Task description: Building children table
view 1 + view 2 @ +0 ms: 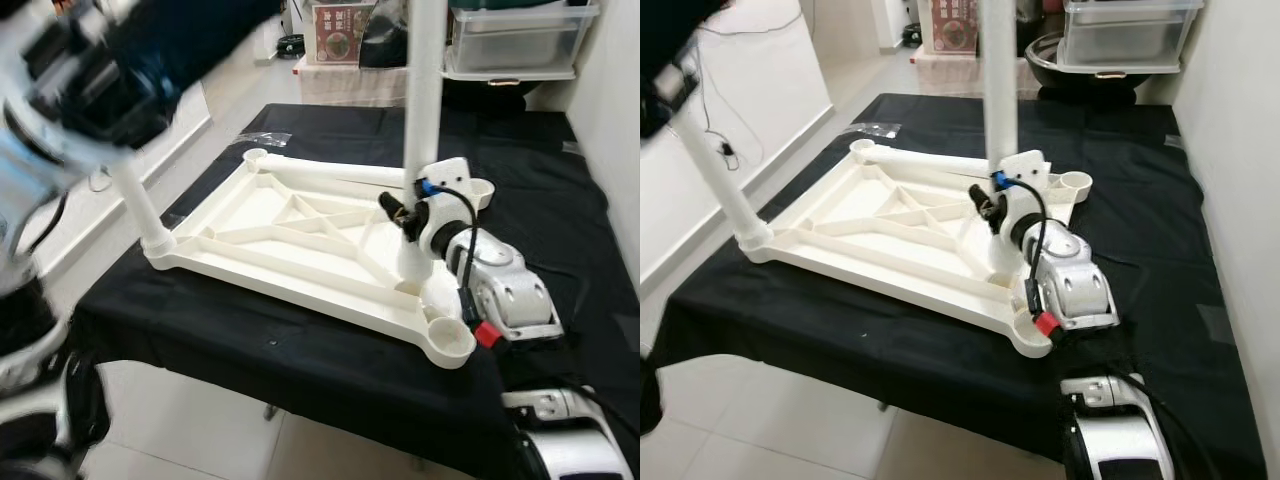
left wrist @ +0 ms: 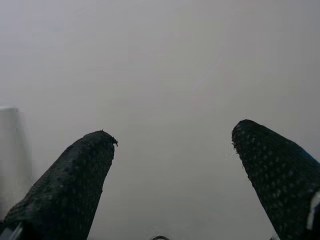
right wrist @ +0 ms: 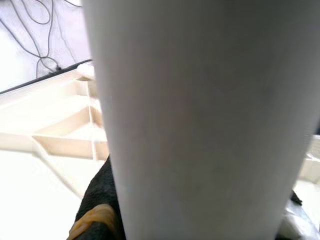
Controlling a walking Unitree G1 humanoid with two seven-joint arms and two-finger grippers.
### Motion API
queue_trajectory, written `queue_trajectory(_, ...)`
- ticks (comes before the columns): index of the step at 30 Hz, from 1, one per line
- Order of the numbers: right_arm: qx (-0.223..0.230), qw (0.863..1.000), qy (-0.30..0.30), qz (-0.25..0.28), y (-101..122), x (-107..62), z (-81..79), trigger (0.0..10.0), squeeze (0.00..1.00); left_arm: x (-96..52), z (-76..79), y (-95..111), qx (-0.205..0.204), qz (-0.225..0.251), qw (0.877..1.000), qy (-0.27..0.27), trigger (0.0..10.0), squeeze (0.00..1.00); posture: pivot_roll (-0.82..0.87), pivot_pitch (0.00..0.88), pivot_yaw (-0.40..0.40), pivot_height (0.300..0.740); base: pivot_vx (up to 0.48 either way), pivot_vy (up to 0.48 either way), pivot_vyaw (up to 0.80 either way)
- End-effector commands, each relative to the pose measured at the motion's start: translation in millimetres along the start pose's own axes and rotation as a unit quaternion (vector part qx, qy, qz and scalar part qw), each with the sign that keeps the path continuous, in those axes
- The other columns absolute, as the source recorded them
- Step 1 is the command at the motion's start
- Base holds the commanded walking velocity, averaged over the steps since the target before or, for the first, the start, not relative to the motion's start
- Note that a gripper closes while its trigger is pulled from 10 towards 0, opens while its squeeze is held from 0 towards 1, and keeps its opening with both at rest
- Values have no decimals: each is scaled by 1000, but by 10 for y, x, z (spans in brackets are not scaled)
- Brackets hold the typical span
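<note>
Lying upside down on the black-draped tabletop (image 1: 890, 330): white plastic panel (image 1: 880, 235), ribbed underside up, round sockets at its corners.

Leg (image 1: 720, 180): white tube, seated in the corner socket at the robot's near left, leaning.

Second leg (image 1: 1000, 90): white tube, upright, rising from the panel's right side beside the right arm.

Third leg (image 1: 930, 161): lying flat along the panel's far edge.

Right end effector (image 1: 992, 212): at the upright leg's lower part; black fingers pinching the tube, which presses close against the wrist camera.

Left end effector (image 2: 172, 145): raised at upper left, blurred; fingers (image 2: 75, 185) spread wide, nothing between them, facing a pale wall.

Background: clear bin (image 1: 1130, 35) and a printed box (image 1: 952, 25) beyond the tabletop; plastic bag (image 1: 872, 129) on the cloth at the far left corner.
</note>
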State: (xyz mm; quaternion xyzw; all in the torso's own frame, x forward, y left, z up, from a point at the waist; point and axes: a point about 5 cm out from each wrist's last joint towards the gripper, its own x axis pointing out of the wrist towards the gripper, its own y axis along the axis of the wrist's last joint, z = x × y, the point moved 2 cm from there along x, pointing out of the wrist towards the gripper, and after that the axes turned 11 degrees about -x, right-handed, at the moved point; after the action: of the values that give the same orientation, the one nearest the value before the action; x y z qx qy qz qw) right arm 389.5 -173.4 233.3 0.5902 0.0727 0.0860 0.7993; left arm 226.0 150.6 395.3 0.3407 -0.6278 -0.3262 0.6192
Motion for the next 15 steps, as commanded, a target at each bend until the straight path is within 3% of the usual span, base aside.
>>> queue_trajectory(1, 8, 999, 5, 31, 138, 25, -5, 4980, 0, 0, 30, -111, -20, -18, 1000, -3, 10000, 1000, -4, 83, 38, 740, 0, 0, 0)
queue_trajectory(2, 38, 997, 8, 64, 243, 13, 87, 10000, 0, -82, 24, -459, -48, -52, 997, 32, 10000, 1000, 4, 103, 35, 740, 0, 0, 0)
queue_trajectory(3, 82, 988, 9, 133, 454, -50, 300, 10000, 0, -235, 83, -1069, -118, -90, 984, 98, 10000, 0, 13, 136, 42, 740, 0, 0, 0)
queue_trajectory(4, 82, 988, 9, 133, 454, -50, 300, 10000, 0, -235, 83, -1069, -118, -90, 984, 98, 10000, 0, 13, 136, 42, 740, 0, 0, 0)
queue_trajectory(6, 70, 982, 1, 174, 556, -123, 454, 10000, 0, -340, 203, -1426, -170, -107, 970, 136, 10000, 0, 19, 165, 45, 740, 0, 0, 0)
queue_trajectory(8, 51, 980, 4, 195, 608, -182, 531, 10000, 0, -402, 334, -1634, -210, -117, 957, 163, 10000, 0, 21, 179, 48, 740, 0, 0, 0)
queue_trajectory(11, 50, 978, 21, 202, 637, -198, 545, 10000, 0, -432, 396, -1751, -218, -130, 950, 180, 10000, 0, 22, 190, 51, 740, 0, 0, 0)
queue_trajectory(12, 37, 970, 68, 230, 741, -246, 532, 10000, 0, -506, 476, -1897, -223, -134, 938, 229, 10000, 0, 23, 206, 57, 740, 0, 0, 0)
queue_trajectory(15, 35, 962, 114, 245, 790, -284, 495, 10000, 0, -557, 515, -1959, -218, -137, 931, 258, 10000, 0, 23, 218, 59, 740, 0, 0, 0)
